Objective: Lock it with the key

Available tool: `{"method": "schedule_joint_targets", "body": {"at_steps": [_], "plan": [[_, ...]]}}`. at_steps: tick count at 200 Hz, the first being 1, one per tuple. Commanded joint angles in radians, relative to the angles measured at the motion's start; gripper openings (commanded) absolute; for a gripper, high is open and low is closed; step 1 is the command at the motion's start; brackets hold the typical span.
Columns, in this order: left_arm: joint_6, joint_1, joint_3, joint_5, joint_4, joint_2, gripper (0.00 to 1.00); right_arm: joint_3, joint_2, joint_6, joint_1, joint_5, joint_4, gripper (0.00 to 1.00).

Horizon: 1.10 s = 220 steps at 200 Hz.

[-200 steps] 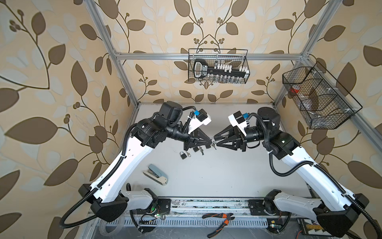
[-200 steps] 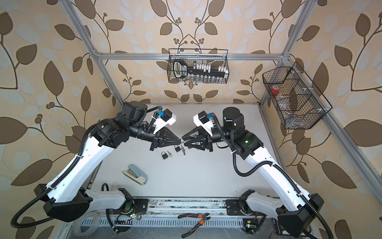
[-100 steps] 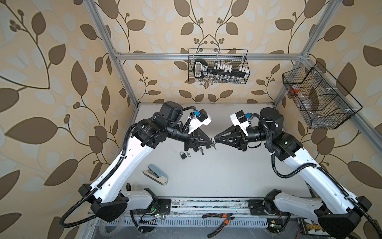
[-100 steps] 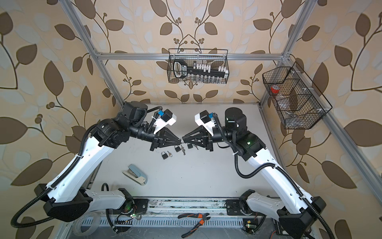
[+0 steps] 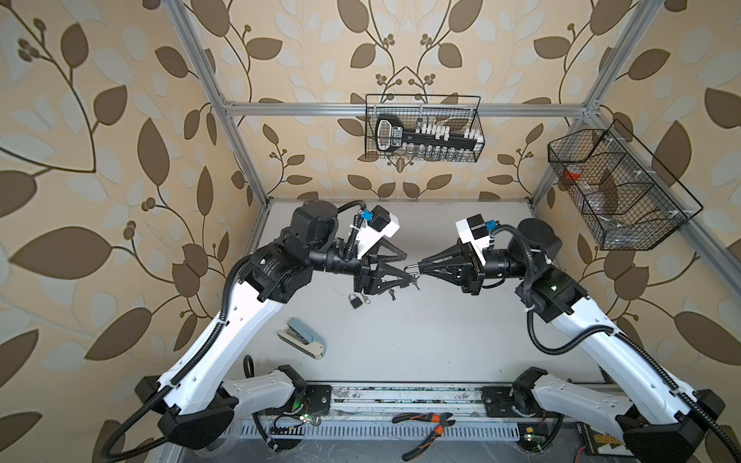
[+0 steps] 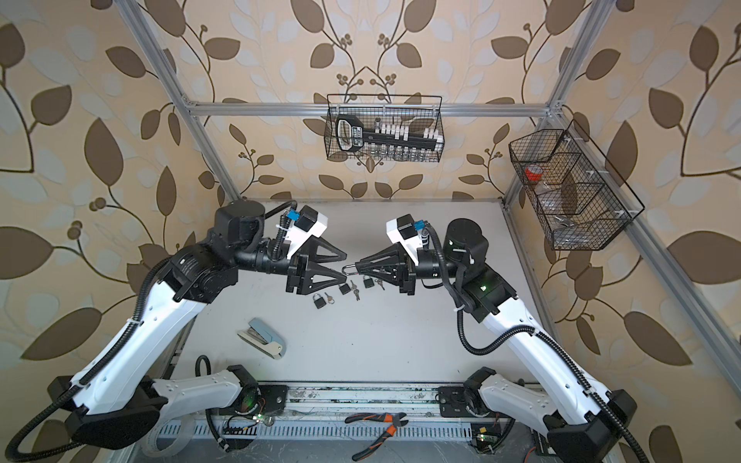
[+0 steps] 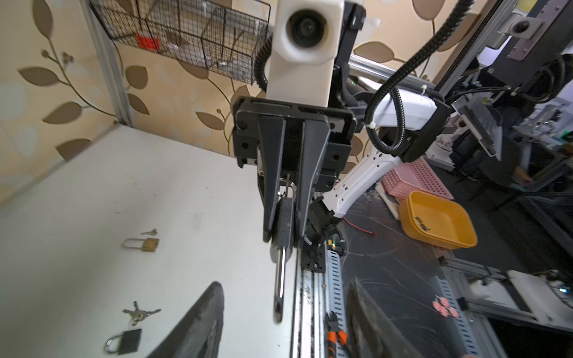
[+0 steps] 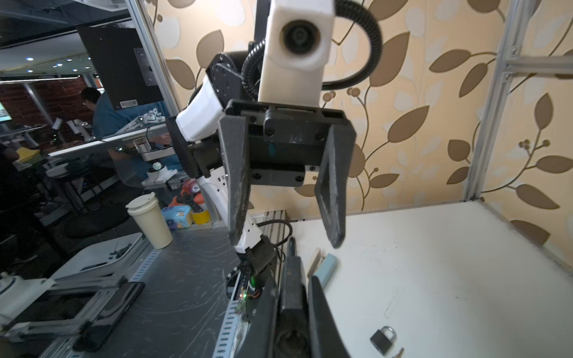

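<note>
Your right gripper (image 6: 358,266) is pressed together on a dark padlock (image 7: 285,217). It pinches the body, and the shackle (image 7: 280,285) sticks out past the fingertips toward your left gripper (image 6: 345,265). The left gripper is spread. In the left wrist view the end of the shackle sits between its fingers (image 7: 201,313), clear of both. The two grippers hang tip to tip above the middle of the desk (image 6: 401,340), a little toward its back edge. You cannot tell whether a key sits in the held padlock.

Beneath the grippers, three loose padlocks (image 6: 344,288) lie in a short row on the desk, with small keys (image 6: 355,294) just beside them. A stapler (image 6: 262,340) lies nearer the front left corner.
</note>
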Motion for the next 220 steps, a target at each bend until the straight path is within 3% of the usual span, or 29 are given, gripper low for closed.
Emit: {"method": "schedule_joint_targets", "body": {"at_steps": [1, 24, 71, 124, 154, 220], "plan": [[-0.163, 0.008, -0.091, -0.111, 0.298, -0.099, 0.59, -0.052, -0.035, 0.223, 0.002, 0.087, 0.333, 0.0], [-0.247, 0.014, -0.124, -0.112, 0.372, -0.111, 0.62, -0.068, -0.03, 0.277, 0.002, 0.115, 0.397, 0.0], [-0.301, 0.031, -0.099, 0.067, 0.419, -0.04, 0.58, -0.068, -0.001, 0.313, 0.003, 0.083, 0.458, 0.0], [-0.284, 0.03, -0.096, 0.078, 0.414, -0.025, 0.48, -0.066, 0.013, 0.3, 0.006, 0.06, 0.43, 0.0], [-0.286, 0.031, -0.104, 0.068, 0.429, -0.037, 0.47, -0.06, 0.011, 0.263, 0.006, 0.075, 0.371, 0.0], [-0.274, 0.031, -0.109, 0.05, 0.409, -0.044, 0.32, -0.059, 0.013, 0.263, 0.014, 0.077, 0.37, 0.0]]}}
